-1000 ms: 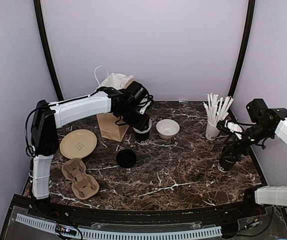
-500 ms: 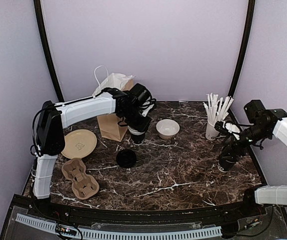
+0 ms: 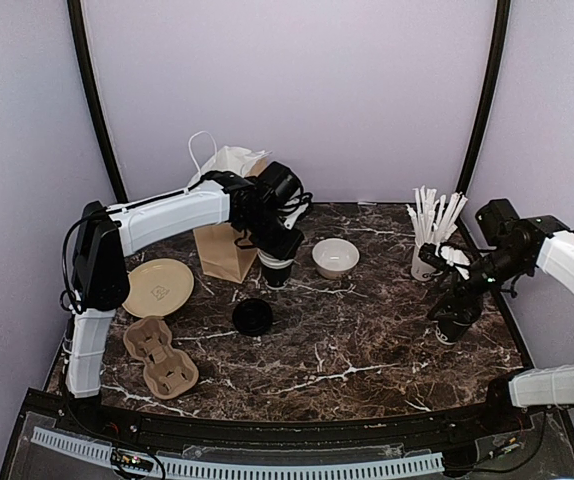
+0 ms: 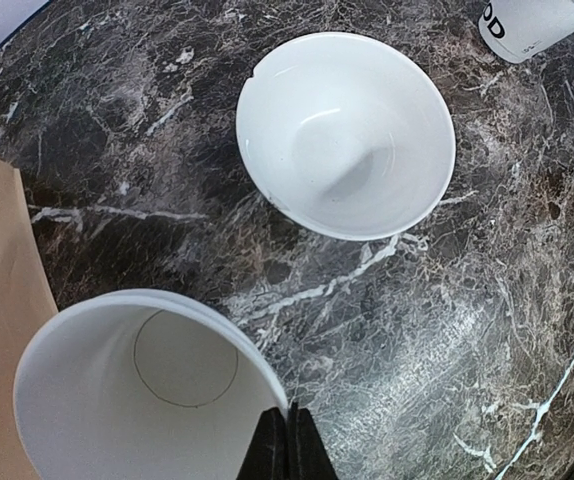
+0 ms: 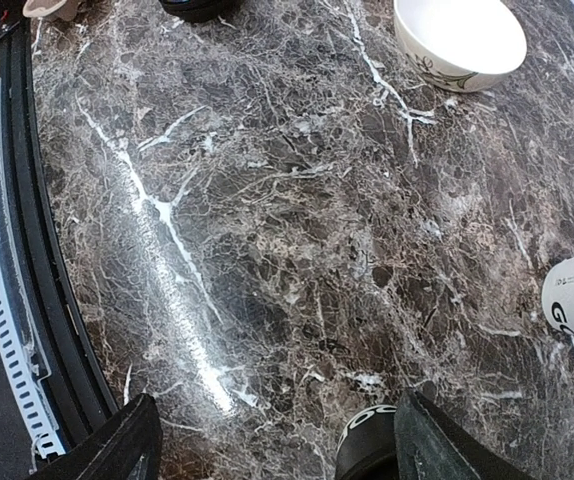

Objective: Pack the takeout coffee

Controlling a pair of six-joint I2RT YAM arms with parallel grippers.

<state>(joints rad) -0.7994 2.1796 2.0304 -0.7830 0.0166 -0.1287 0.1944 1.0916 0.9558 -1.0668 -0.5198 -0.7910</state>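
Currently held: the left hand [image 4: 287, 442] is clenched on the rim of an open coffee cup [image 4: 142, 395], pinching the paper wall at one spot.
Cup's place: toward the far edge of the desk [image 3: 367, 345], left of middle, just beside the paper bag [image 3: 222, 250], with the white bowl [image 4: 345, 135] near on the other side.
Cup's inside: white and dry-looking, with the bottom in plain sight.
Right hand [image 3: 455, 308]: released, its fingers spread wide over a second black cup [image 5: 367, 452] near the right edge of the desk. The cup sits nearer one finger, and no contact shows.
Lid [image 3: 252, 316]: lies loose on the desk, left of middle, close in front of the open cup.
Carrier [image 3: 162, 357]: by the near left corner, both wells looking vacant.
Likely step: moving the open cup away from the bag so it can be capped or seated in the carrier.
Doing it well: a one-point rim pinch lets a paper wall flex and swing. Lift straight up, keep the cup level, travel slowly, and steer between bag and bowl.
Setting down: rest the base flat before letting go.
Right side: centre the cup between the fingers before squeezing.
Unclear: whether the second cup wears a lid.
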